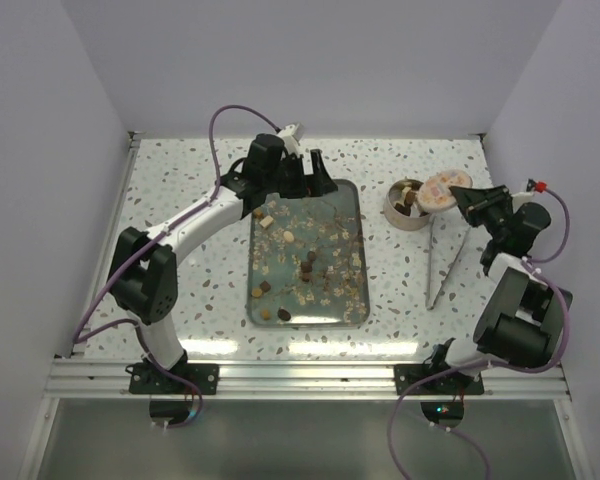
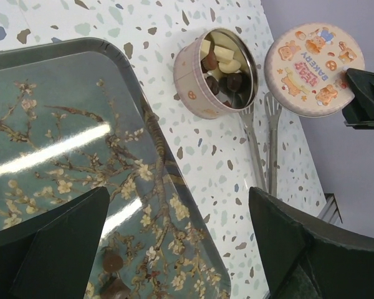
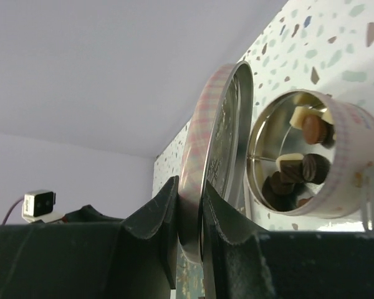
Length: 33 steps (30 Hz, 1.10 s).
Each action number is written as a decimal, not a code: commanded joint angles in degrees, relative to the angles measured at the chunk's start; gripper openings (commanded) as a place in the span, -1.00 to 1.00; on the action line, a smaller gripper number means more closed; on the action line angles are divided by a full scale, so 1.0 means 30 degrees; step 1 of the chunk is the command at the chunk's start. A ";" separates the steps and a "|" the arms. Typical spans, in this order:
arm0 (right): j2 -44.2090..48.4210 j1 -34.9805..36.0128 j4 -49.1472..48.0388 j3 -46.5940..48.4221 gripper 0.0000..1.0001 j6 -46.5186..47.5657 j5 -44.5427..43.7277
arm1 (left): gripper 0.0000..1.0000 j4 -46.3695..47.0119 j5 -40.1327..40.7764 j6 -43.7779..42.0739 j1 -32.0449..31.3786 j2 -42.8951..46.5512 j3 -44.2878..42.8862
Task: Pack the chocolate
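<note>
Chocolate pieces [image 1: 308,262], dark brown and cream, lie scattered on a flower-patterned tray [image 1: 310,322]. More chocolate [image 2: 227,68] fills a round pink tin [image 2: 199,81] to the right of the tray. My left gripper [image 1: 302,180] hangs open over the tray's far end with nothing between its fingers [image 2: 68,243]. Two brown pieces [image 2: 112,261] lie just below it. My right gripper [image 3: 190,212] is shut on the rim of the tin's lid [image 3: 221,137], holding it in the air beside the tin [image 3: 355,156]. The lid's bear-printed face [image 2: 313,68] shows in the left wrist view.
Metal tongs [image 1: 440,265] lie on the speckled table in front of the tin, their forked ends [image 2: 262,143] close to it. Pale blossoms are printed among the pieces on the tray [image 2: 50,112]. White walls close in the table on three sides.
</note>
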<state>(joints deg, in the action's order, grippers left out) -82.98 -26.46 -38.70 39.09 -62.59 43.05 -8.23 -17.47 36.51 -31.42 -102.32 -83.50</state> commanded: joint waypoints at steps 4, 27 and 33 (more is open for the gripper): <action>-0.0494 -0.1405 -0.5058 -0.0755 -1.00 -0.1578 0.0505 | 0.99 -0.0801 0.0727 -0.1331 0.0044 0.0417 -0.0525; 0.1088 -0.1962 0.1502 0.0358 -1.00 0.7411 -0.4007 | 0.99 -0.0802 0.0727 -0.1389 0.0044 0.0738 0.0119; 0.0298 -0.1728 0.1502 0.0738 -1.00 0.8320 -0.4300 | 0.99 -0.0860 0.0727 -0.1448 0.0073 0.1119 0.0617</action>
<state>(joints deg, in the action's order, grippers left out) -80.90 -32.18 -33.61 38.17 -41.91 31.92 -11.07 -15.62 33.36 -31.40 -101.75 -82.41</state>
